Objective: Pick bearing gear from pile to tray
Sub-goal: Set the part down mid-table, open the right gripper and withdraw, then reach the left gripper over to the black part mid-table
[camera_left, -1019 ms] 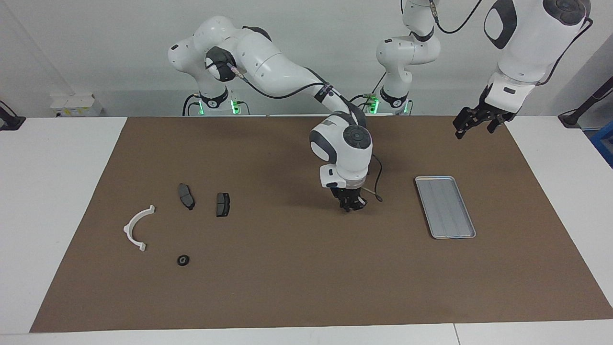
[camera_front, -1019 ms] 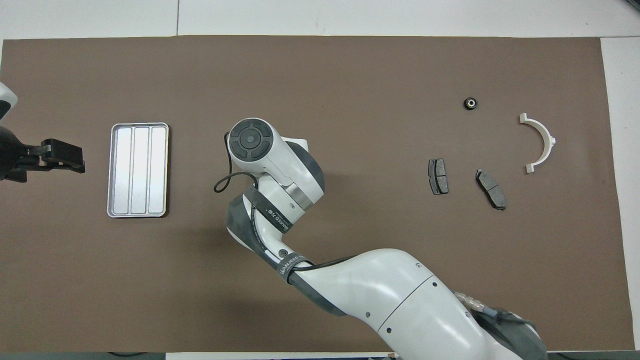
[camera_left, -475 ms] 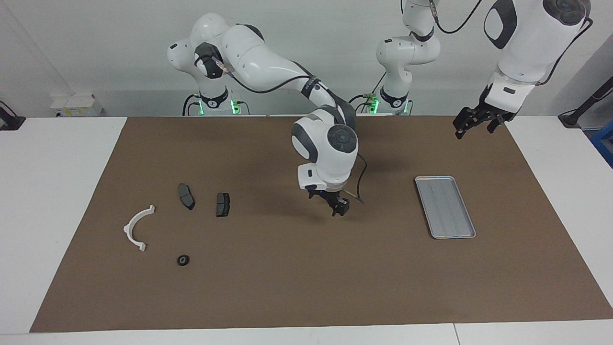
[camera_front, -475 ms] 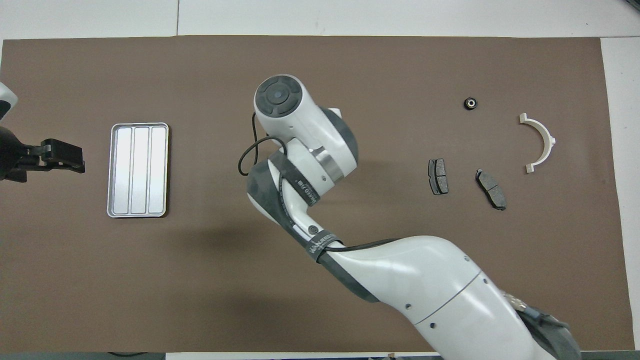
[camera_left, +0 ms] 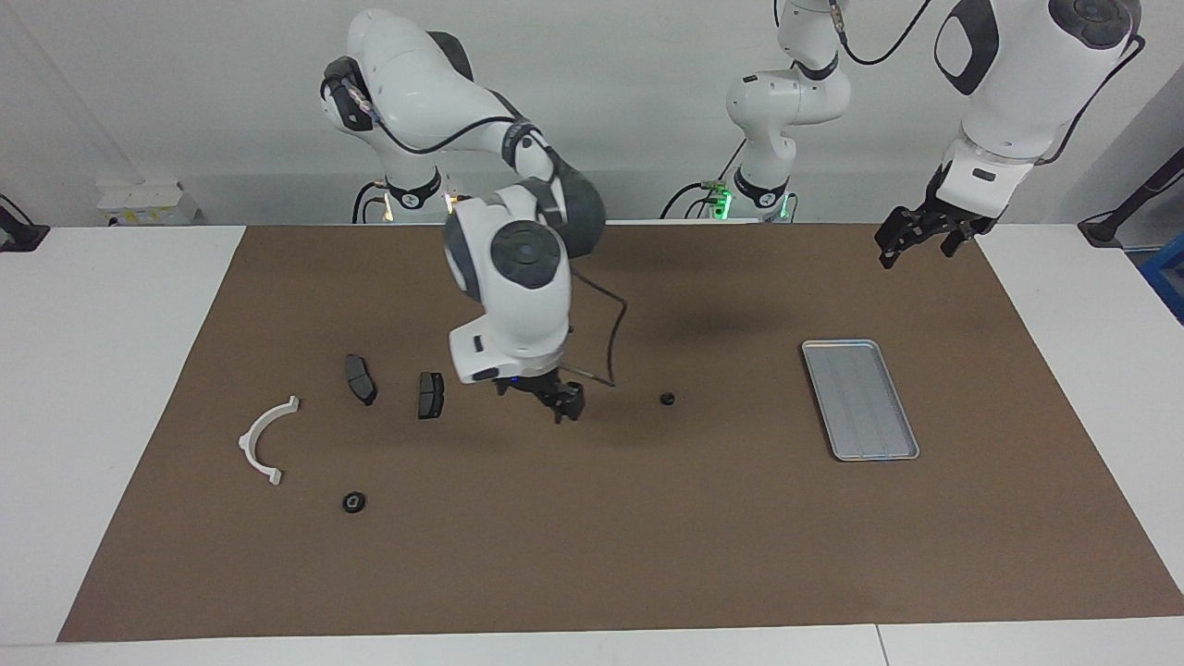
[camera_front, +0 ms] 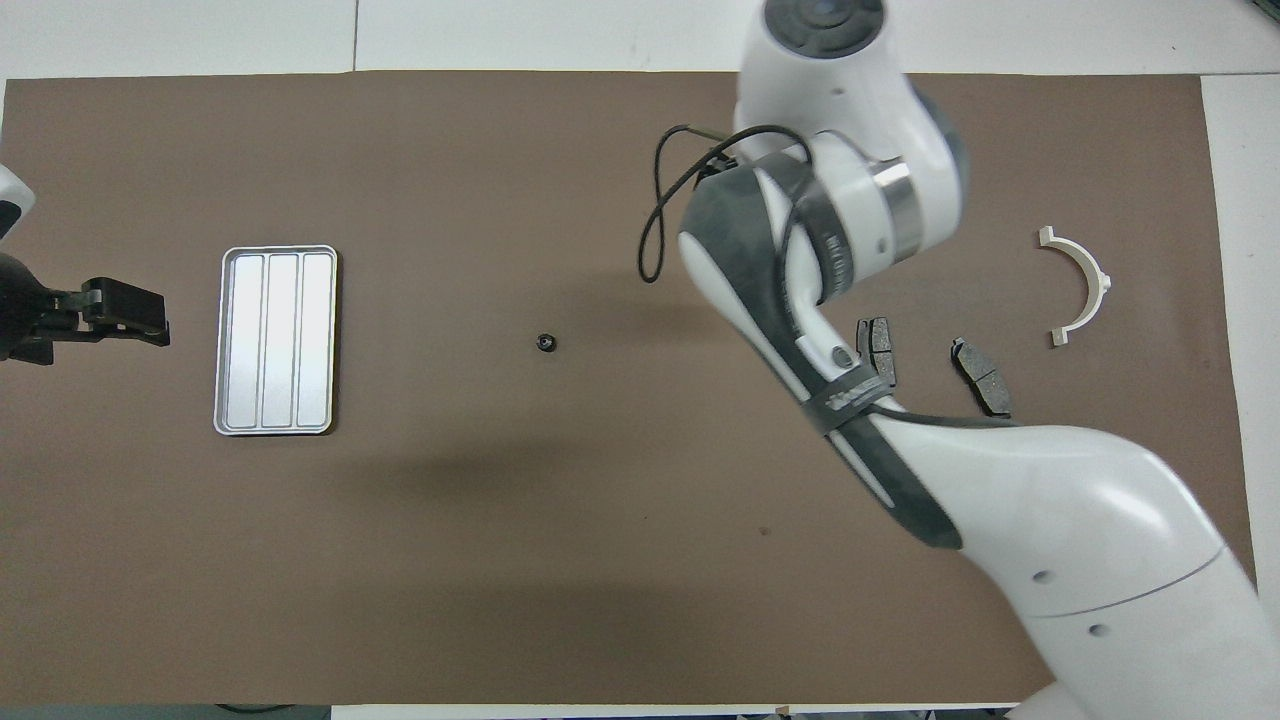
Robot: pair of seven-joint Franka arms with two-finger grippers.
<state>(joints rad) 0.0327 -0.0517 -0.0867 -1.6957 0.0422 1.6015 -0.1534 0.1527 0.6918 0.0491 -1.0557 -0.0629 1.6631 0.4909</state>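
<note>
Bright, even overhead room light, both views sharp on the mat [camera_left: 592,555]. Soft diffuse shadows lie under and beside the right gripper [camera_left: 562,405], none hard-edged. Mild sheen on the tray [camera_front: 278,262], no blown glare. Right arm [camera_front: 1050,520] slightly soft where closest to the overhead lens. Green base LEDs glow.

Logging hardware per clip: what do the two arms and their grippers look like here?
Both arms are glossy white with dark grey joint sections and round dark caps. The right arm carries a loose black cable looping beside its wrist and a lettered black strap. Green lights glow at the left arm's base. The right gripper and left gripper are black, with short fingers.
</note>
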